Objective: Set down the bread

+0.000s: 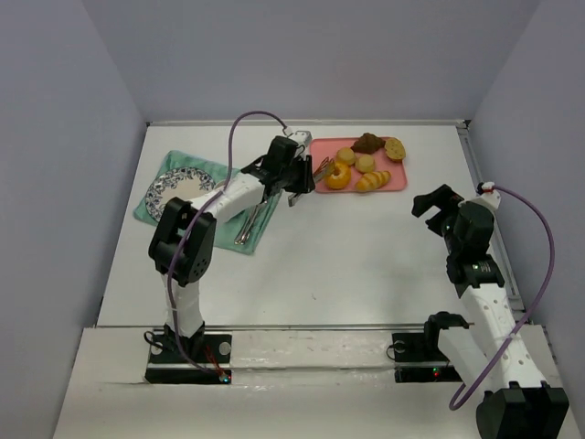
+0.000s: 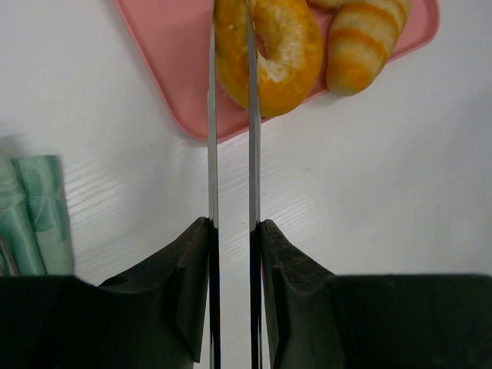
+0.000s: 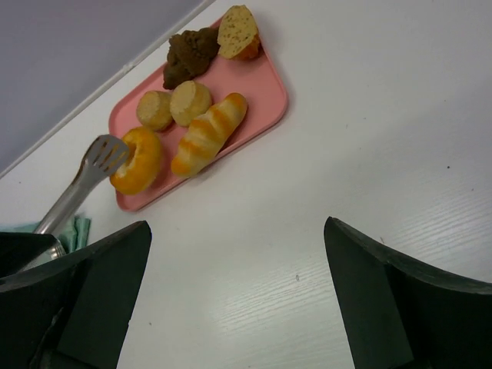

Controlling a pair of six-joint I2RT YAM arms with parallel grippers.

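Currently, your left claw (image 2: 231, 227) is pinching the slim metal tongs (image 3: 102, 156), pressing their blades onto one wall of the golden ring-shaped bread (image 2: 300, 46), which is lying on the pink rectangular tray (image 2: 181, 61), probably readying a lift. Your right claw (image 3: 238, 257) is hanging spread, standing clear of it.

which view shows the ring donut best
Right wrist: the ring donut is nearly whole on the pink tray. Left wrist is closer, but tongs and the frame edge cut it. Top external shows it tiny.
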